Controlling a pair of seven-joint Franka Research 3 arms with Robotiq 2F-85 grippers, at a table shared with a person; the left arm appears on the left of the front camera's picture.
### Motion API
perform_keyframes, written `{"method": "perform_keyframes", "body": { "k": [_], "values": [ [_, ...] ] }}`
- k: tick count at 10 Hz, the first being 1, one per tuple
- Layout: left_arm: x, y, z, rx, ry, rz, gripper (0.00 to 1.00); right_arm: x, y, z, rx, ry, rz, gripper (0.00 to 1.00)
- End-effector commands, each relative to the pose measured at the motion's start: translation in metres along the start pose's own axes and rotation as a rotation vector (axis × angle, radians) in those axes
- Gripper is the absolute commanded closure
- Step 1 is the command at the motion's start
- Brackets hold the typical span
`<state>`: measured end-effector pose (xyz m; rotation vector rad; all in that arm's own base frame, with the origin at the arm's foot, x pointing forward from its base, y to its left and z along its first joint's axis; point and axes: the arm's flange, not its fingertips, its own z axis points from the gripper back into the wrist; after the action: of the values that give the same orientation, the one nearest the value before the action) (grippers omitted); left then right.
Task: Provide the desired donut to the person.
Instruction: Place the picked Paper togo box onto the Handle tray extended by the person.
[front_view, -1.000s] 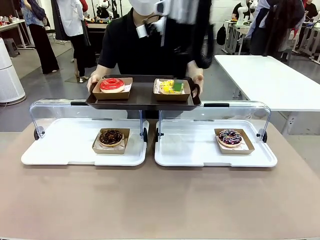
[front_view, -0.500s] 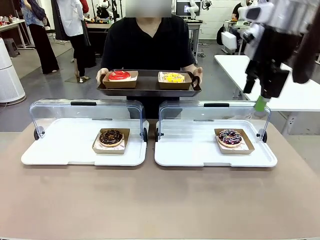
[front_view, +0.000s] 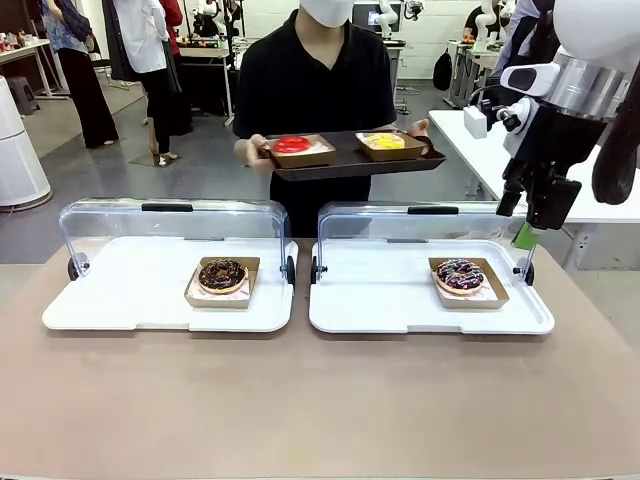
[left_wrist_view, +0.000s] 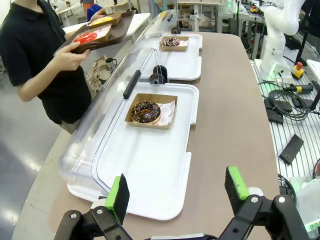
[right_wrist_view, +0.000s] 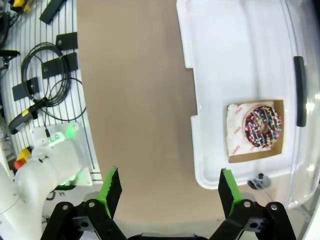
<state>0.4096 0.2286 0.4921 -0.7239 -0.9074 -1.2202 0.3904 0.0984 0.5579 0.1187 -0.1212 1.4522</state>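
Observation:
The person (front_view: 318, 75) in a black shirt stands at the far side holding a dark serving tray (front_view: 350, 160) with a red-iced donut (front_view: 292, 145) and a yellow donut (front_view: 384, 142) in brown boxes. A chocolate donut (front_view: 222, 273) sits in its box on the left white tray (front_view: 120, 300). A sprinkled donut (front_view: 460, 275) sits on the right white tray (front_view: 380, 300). My right gripper (front_view: 524, 236) hangs open above that tray's right end, holding nothing; below it lies the sprinkled donut (right_wrist_view: 262, 126). My left gripper (left_wrist_view: 177, 189) is open and empty, high over the near end of the chocolate donut's (left_wrist_view: 146, 111) tray.
Both trays have clear lids (front_view: 170, 225) tipped open toward the person. A white table (front_view: 540, 160) stands at the back right. Cables and the arm bases (right_wrist_view: 45, 170) lie beside the brown tabletop (front_view: 320, 400), which is bare in front.
The person has straightened up, lifting the serving tray higher and to the right. My right arm swept from the top centre to the right and now hangs lower by the right tray.

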Motion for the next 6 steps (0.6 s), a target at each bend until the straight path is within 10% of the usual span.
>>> {"method": "perform_keyframes", "body": {
  "k": [1,6],
  "values": [
    [0.0009,-0.0024,0.0003,0.001,-0.001,-0.006,0.0,0.0001,0.0056,0.0054,0.007,0.002,0.017,0.0],
    [0.0009,-0.0024,0.0003,0.001,-0.001,-0.006,0.0,0.0001,0.0056,0.0054,0.007,0.002,0.017,0.0]
  ]
}}
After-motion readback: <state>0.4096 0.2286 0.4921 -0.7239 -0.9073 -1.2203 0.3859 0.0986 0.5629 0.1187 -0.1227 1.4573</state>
